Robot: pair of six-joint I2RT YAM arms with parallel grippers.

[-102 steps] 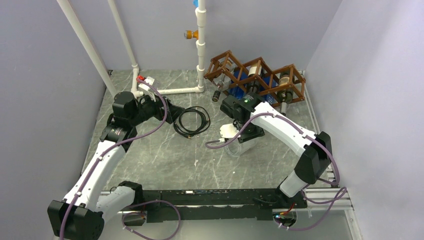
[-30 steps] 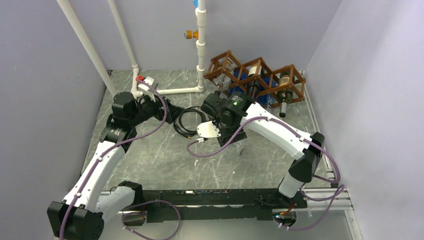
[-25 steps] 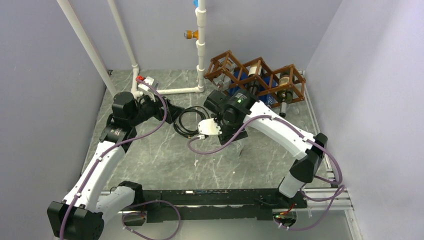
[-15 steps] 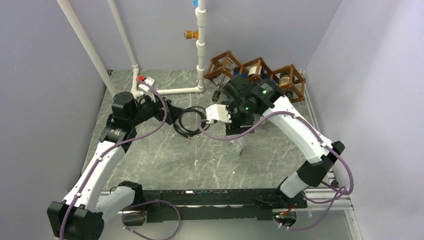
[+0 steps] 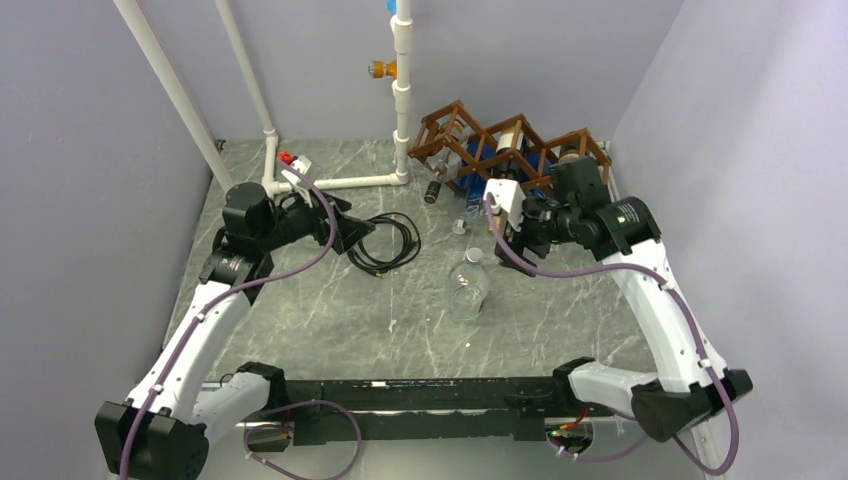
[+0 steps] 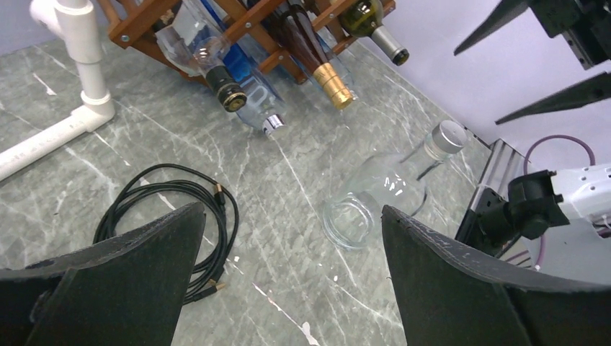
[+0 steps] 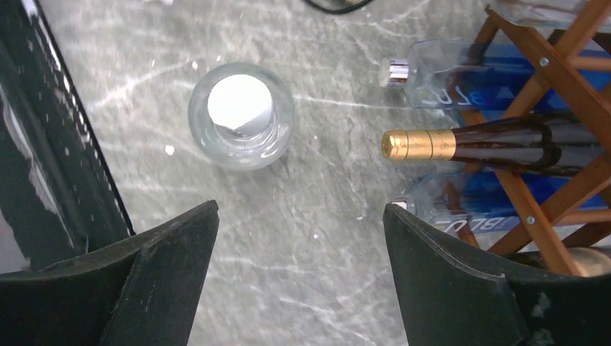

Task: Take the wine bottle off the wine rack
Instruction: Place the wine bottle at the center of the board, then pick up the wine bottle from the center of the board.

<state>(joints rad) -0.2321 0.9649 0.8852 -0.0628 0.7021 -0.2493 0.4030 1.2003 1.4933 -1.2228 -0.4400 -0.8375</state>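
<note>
Nearest, upright on the grey marbled counter [image 5: 330, 320] and well apart from the rack: a clear glass bottle [image 5: 468, 290], probably the wine bottle meant, judging by its place off the frame. Rigid, smooth and slick, so liable to slide in a light pinch. Breakable if tipped or knocked. Seemingly empty, hence likely light, though hard to be sure through clear glass. Best taken across the narrow neck just under the cap, or around the shoulder, within the span of open jaws. Worth avoiding the wide body. In looks: broad round base, sloping shoulders, short neck, silver-white cap, no label in view, marble visible through the glass.

Further back on the left, over a coiled black cable [image 5: 385, 242]: left jaws spread wide, nothing between them, apart from the bottle.

Beyond the bottle on the right, just in front of the rack: right jaws likewise wide open and empty, looking down on both the bottle's cap and the necks poking out of the frame.

Farthest, against the back wall: the wine rack [image 7: 542, 61], brown slats in diamond cells. Inside, a dark bottle with a gold foil neck [image 7: 418, 144], blue-tinted clear bottles with silver caps [image 7: 461, 72] and others, all lying with necks toward the arms. Beside it, white pipes [image 5: 401, 100].
</note>
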